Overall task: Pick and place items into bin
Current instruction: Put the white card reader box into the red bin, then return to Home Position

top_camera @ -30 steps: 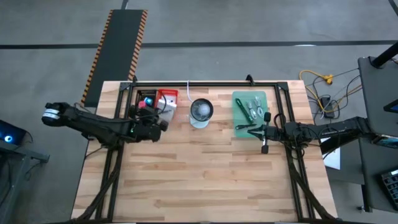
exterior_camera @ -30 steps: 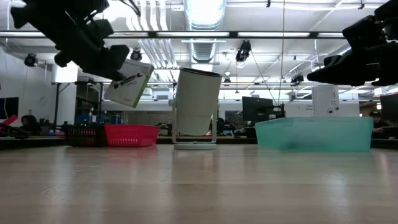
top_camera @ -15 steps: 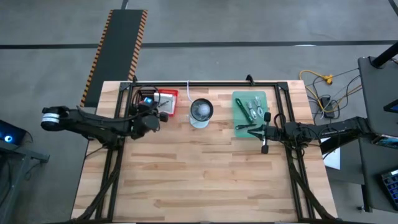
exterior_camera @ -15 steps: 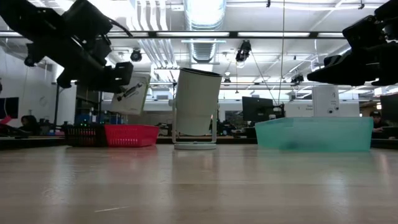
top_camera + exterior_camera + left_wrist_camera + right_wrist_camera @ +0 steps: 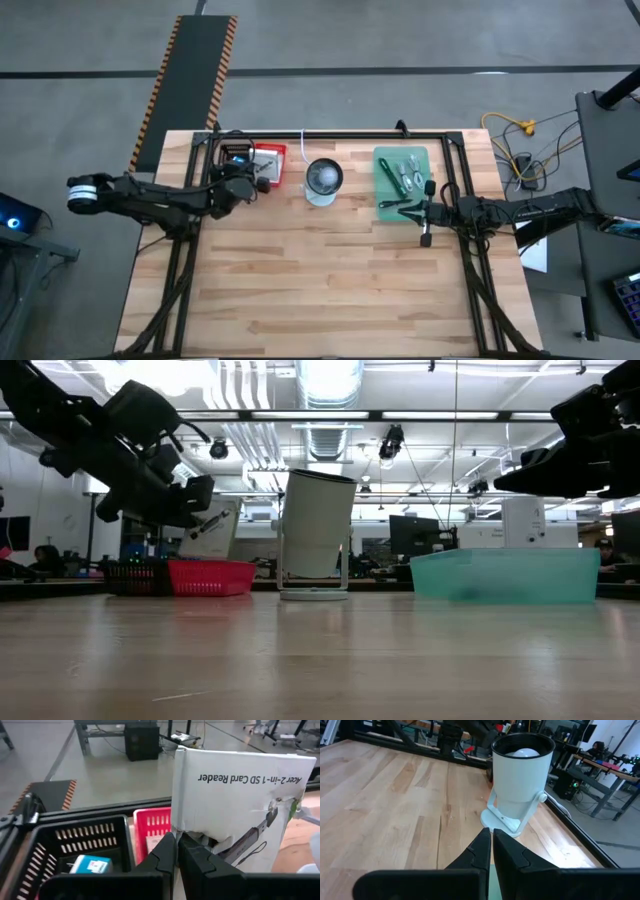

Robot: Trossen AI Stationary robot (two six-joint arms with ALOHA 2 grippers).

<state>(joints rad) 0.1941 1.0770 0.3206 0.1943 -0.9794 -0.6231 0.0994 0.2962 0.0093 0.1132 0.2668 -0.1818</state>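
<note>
My left gripper (image 5: 177, 838) is shut on a white card (image 5: 240, 805) printed "Acer 2-in-1 SD Card Reader", with a dark part on its face. In the high view this gripper (image 5: 250, 182) hovers by the near side of a black bin (image 5: 237, 158) and a red bin (image 5: 270, 157). In the low view the card (image 5: 212, 526) hangs tilted above the red bin (image 5: 210, 576). My right gripper (image 5: 388, 205) is shut and waits over the near end of the green tray (image 5: 402, 152), which holds silvery metal pieces (image 5: 406, 170). My left gripper pinches the white card by its lower edge near a corner (image 5: 186, 831), between the two fingers. The card is lifted clear and stands tilted above the bins. The fingers (image 5: 161, 851) themselves cover the exact place of contact.
A white round lamp-like bowl on a stand (image 5: 323, 180) sits between the bins and the green tray. A blue item (image 5: 90, 865) lies in the black bin (image 5: 70, 850). Black frame rails (image 5: 330, 133) edge the table. The near half of the wooden table (image 5: 320, 280) is bare.
My left gripper has carried the white card toward the table's far edge, closer to the black and red bins, and has come down lower above them. The card has stayed in its hold and still tilts. My right arm has kept still.
</note>
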